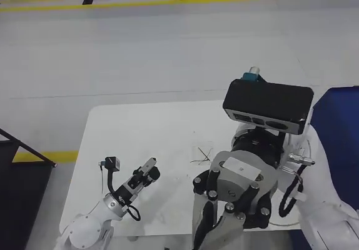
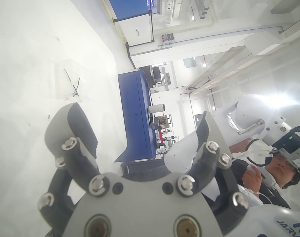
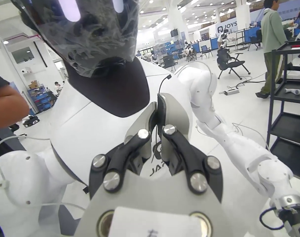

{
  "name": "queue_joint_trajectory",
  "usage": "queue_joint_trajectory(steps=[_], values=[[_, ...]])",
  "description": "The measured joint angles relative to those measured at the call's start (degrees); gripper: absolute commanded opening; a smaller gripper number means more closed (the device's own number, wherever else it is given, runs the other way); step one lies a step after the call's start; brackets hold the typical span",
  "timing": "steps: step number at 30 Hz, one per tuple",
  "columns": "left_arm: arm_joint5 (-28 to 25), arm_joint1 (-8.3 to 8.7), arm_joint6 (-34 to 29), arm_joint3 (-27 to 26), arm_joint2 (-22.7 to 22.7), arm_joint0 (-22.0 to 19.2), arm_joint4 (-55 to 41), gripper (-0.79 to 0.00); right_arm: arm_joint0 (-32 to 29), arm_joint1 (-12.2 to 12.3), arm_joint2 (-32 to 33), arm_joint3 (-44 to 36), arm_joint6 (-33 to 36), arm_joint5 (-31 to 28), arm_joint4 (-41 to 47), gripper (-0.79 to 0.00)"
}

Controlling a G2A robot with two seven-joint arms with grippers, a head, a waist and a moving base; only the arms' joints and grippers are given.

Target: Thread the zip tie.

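Note:
Several black zip ties [image 1: 202,156] lie crossed in a shallow clear tray [image 1: 195,140] near the middle of the white table [image 1: 142,131]. My left gripper [image 1: 146,173] hovers high over the table's front left, open and holding nothing; its wrist view shows the wide gap of the left gripper [image 2: 140,129], with the zip ties [image 2: 74,88] ahead of it. My right gripper [image 3: 157,104] is raised well above the table and turned back toward the robot. It is shut on a thin black zip tie [image 3: 168,76] that sticks out past its tips. From above, the right gripper [image 1: 206,230] hangs over the table's front edge.
The tray [image 2: 66,73] lies between the two arms. A blue cabinet [image 1: 348,144] stands at the table's right side and a black stand [image 1: 10,187] at its left. Bare table stretches behind the tray.

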Motion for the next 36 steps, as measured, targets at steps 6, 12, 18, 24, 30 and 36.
queue_joint_trajectory(steps=[6,12,18,24,30,36], values=[[0.00,0.00,0.00,0.00,0.00,0.00,0.00,0.000,-3.80,1.36,4.58,3.48,1.55,1.56,-12.34,-0.785],[0.00,0.00,0.00,0.00,0.00,0.00,0.00,0.000,-9.79,3.66,10.76,12.90,8.22,8.22,-14.23,-0.785],[0.00,0.00,0.00,0.00,0.00,0.00,0.00,0.000,-17.11,7.48,17.77,19.26,11.27,11.28,-14.83,-0.785],[0.00,0.00,0.00,0.00,0.00,0.00,0.00,0.000,-23.01,12.81,23.47,23.45,11.22,11.23,-15.42,-0.785],[0.00,0.00,0.00,0.00,0.00,0.00,0.00,0.000,-24.90,14.43,24.91,22.96,11.22,11.22,-12.82,-0.785],[0.00,0.00,0.00,0.00,0.00,0.00,0.00,0.000,-24.88,14.41,24.88,22.98,11.22,11.22,-12.89,-0.785]])
